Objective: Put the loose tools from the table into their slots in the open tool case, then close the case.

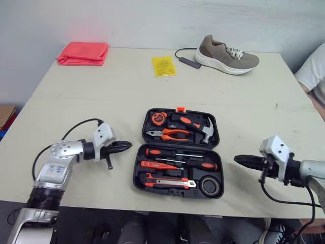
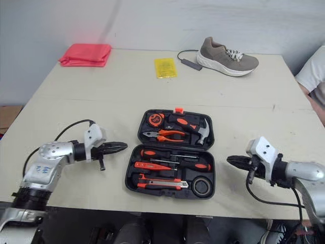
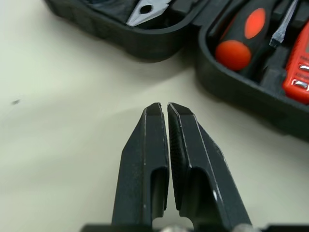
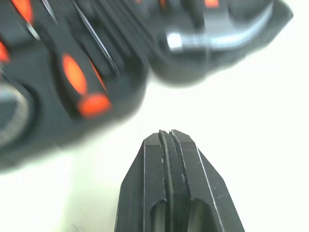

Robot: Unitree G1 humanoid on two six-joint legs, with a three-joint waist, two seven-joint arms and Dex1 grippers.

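Beige table: tool case sat full, stiff plastic, likely heavy; you'd lift its far rim. Left gripper, right gripper both pinched shut, empty.

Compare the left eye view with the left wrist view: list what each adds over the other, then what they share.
Left eye view adds: the red folded cloth, yellow packet, grey-brown sneaker, the right gripper, plus the steel-headed hammer and black tape roll in their slots.
Left wrist view adds: the ribbed inner faces of the left gripper's shut fingers.
Both: the open black plastic tool case, orange-handled pliers, an orange-and-black screwdriver handle and the beige table.
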